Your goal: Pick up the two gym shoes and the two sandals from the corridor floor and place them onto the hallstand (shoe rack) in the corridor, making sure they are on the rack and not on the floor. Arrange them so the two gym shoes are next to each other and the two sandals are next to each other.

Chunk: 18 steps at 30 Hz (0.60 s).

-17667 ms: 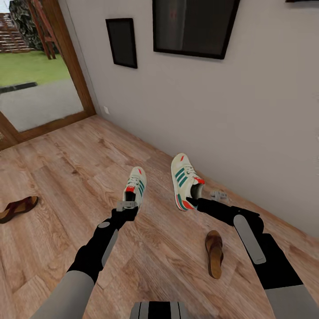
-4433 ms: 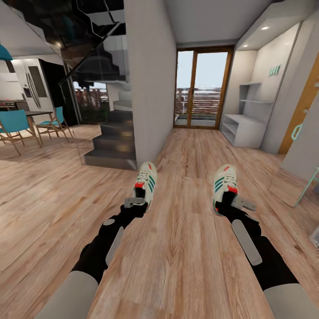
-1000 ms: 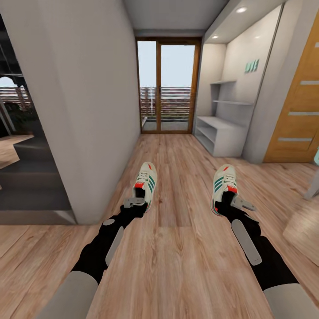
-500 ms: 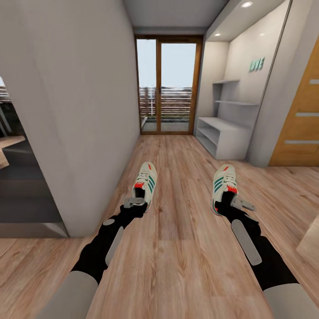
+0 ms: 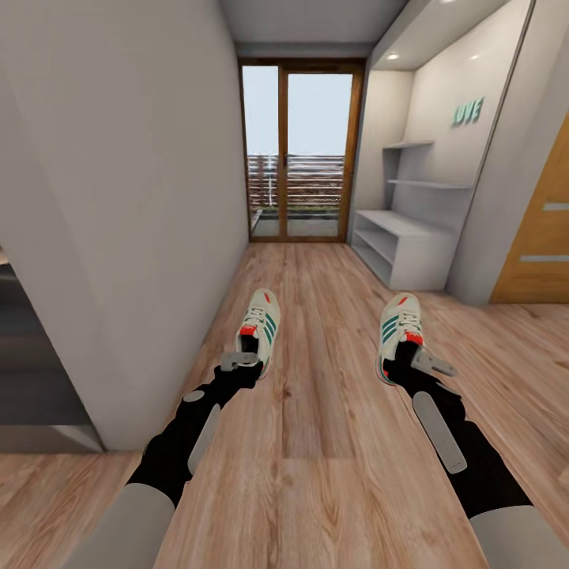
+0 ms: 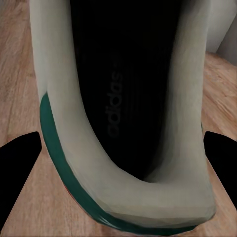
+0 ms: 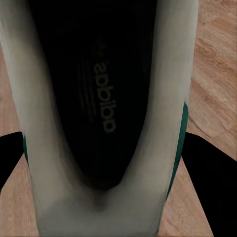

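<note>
Gym shoes, one in each hand, ride above the corridor floor: the left hand is clamped on the heel of the left gym shoe, the right hand on the heel of the right gym shoe, toes pointing down the corridor, the two well apart. Each wrist view looks into a shoe's dark insole with black fingers on either side of the cream collar. The hallstand stands ahead on the right against the wall, near the glass door.
</note>
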Available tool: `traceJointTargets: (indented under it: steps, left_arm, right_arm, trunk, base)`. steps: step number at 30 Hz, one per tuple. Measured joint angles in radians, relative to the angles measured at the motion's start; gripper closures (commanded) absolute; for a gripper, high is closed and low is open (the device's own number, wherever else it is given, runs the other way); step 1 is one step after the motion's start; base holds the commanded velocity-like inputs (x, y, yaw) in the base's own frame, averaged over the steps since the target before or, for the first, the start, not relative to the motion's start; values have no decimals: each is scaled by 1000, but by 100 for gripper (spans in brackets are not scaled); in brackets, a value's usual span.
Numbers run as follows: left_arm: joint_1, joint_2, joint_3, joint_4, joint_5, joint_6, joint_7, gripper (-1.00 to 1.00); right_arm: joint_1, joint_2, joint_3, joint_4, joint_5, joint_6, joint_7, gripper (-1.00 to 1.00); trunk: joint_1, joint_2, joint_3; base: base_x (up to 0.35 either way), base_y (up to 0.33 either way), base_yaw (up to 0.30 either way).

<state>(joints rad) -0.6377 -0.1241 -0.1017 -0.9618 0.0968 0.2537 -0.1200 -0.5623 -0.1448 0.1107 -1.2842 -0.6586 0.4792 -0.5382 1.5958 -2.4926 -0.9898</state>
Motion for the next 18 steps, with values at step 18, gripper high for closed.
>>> traceJointTargets:
  steps: [18]
  left_arm:
    - [0, 0, 0, 0, 0, 0, 0, 100]
  right_arm:
    - [0, 0, 0, -1, 0, 0, 0, 100]
  trunk:
    - [0, 0, 0]
  base:
    - [349, 0, 0]
